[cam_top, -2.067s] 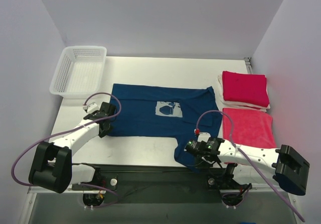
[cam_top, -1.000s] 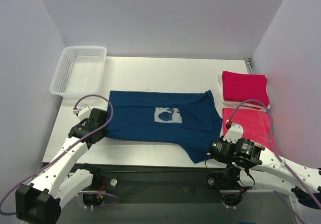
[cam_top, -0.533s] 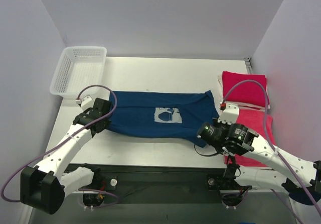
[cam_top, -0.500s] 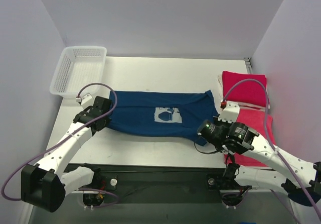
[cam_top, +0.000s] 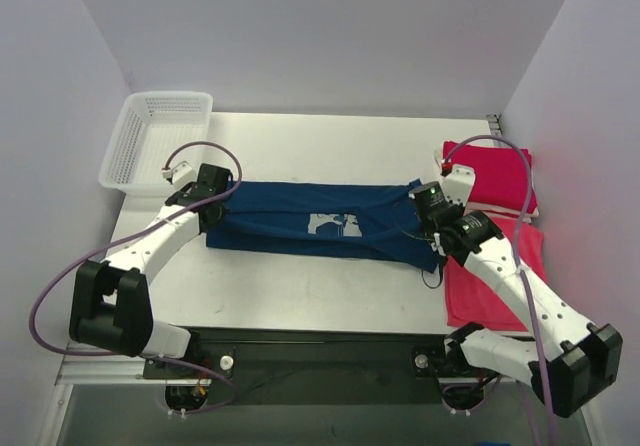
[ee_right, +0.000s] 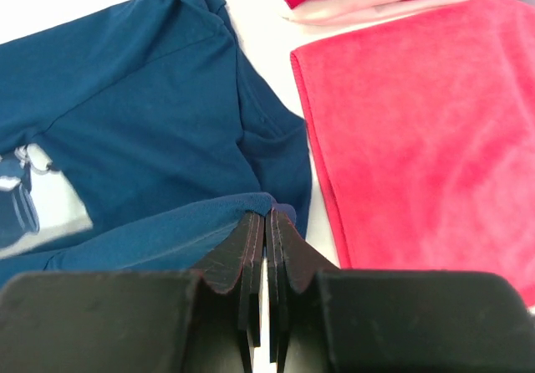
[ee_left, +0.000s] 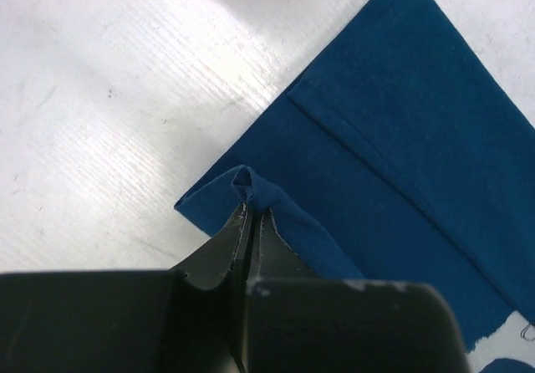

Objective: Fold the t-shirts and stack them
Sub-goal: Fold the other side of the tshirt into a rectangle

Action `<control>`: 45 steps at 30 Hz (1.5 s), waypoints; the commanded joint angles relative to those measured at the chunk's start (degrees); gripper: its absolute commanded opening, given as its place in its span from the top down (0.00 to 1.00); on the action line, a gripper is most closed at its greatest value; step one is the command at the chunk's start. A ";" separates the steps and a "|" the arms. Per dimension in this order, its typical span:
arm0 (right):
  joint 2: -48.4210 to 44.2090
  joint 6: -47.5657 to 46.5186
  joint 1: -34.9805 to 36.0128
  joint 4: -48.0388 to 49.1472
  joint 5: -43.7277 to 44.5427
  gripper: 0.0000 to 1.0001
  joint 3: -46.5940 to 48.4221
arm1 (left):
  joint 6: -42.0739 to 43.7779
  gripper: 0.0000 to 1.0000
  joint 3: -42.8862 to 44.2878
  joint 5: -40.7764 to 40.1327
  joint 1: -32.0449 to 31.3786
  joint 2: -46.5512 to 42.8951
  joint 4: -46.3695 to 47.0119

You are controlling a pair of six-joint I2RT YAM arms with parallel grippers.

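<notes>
Navy tee (cam_top: pixel 320 228) lies stretched L-to-R across the middle of the counter (cam_top: pixel 300 296), near edge lifted and doubled over, print showing. Left end effector (ee_left: pixel 249 212) is pinched tight on the tee's left corner, cloth bunched at the tips. Right end effector (ee_right: pixel 266 219) is clamped on a fold at the right end, just beside the flat red towel (cam_top: pixel 497 271). A folded red cloth (cam_top: pixel 490 174) sits behind that 1. Basket (cam_top: pixel 155 144) is far left.

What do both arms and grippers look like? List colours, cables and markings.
Left arm and right arm: white link shells, black joint housings. A purple cable loops along each. Left gripper and right gripper: matte black fingers tapering to thin tips.
</notes>
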 commanded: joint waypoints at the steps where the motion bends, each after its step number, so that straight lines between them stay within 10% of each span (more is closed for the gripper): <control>1: 2.85 -6.16 -3.97 7.19 -5.66 1.00 -0.01 | 0.66 1.00 4.38 -0.57 1.53 3.82 5.11; 27: 28.78 -8.46 -14.00 16.33 -15.61 1.00 11.94 | 2.24 0.99 16.25 0.75 7.07 23.26 8.62; 32: 31.77 -8.81 -15.41 16.69 -16.75 1.00 15.01 | 5.14 0.39 15.55 2.95 7.24 23.53 16.43; 40: 37.21 -9.60 -17.60 16.78 -18.16 1.00 20.72 | 11.20 0.27 13.44 4.00 5.05 18.96 25.85; 45: 40.21 -10.30 -18.05 16.34 -17.55 0.65 24.06 | 13.23 0.25 13.70 6.28 2.59 18.34 24.63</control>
